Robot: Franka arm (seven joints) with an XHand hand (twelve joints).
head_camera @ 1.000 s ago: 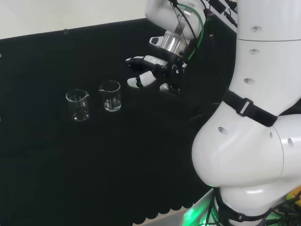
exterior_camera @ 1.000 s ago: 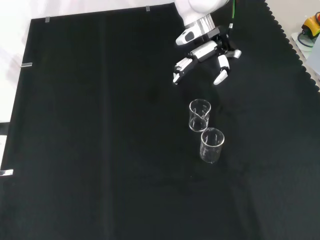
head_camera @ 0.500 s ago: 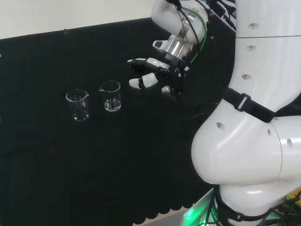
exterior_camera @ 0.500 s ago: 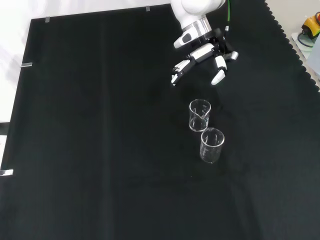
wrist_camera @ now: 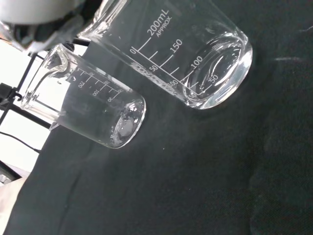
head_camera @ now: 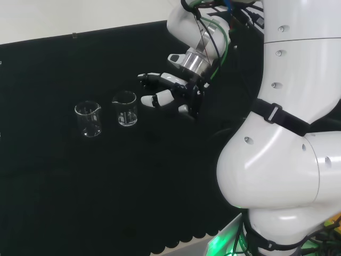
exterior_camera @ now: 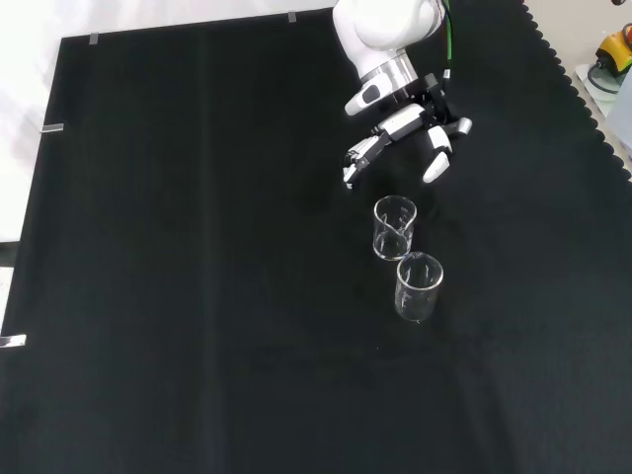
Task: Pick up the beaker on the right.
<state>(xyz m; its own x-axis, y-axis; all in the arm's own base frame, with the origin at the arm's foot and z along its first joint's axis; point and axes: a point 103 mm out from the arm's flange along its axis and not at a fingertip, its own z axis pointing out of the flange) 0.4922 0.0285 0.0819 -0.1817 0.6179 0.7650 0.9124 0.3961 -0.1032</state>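
Two clear glass beakers stand upright on the black cloth. In the head view the right beaker (head_camera: pixel 125 109) is beside the left beaker (head_camera: pixel 88 119). In the front view the same pair stand one behind the other, the nearer-to-hand beaker (exterior_camera: pixel 394 227) above the other beaker (exterior_camera: pixel 419 286). The hand (head_camera: pixel 170 94) hovers just right of the right beaker in the head view, fingers spread and relaxed, holding nothing. In the front view the hand (exterior_camera: pixel 407 128) sits just above the upper beaker. The wrist view shows the near beaker (wrist_camera: pixel 186 54) large and the far beaker (wrist_camera: pixel 90 110) behind it.
The arm's big white links (head_camera: pixel 287 133) stand at the head view's right. Black cloth (exterior_camera: pixel 197 276) spreads wide to the left in the front view, with its scalloped edge (exterior_camera: pixel 583 89) at the right.
The hand has moved closer to the right beaker, shifting left in the head view and lower in the front view. Both beakers stand where they were.
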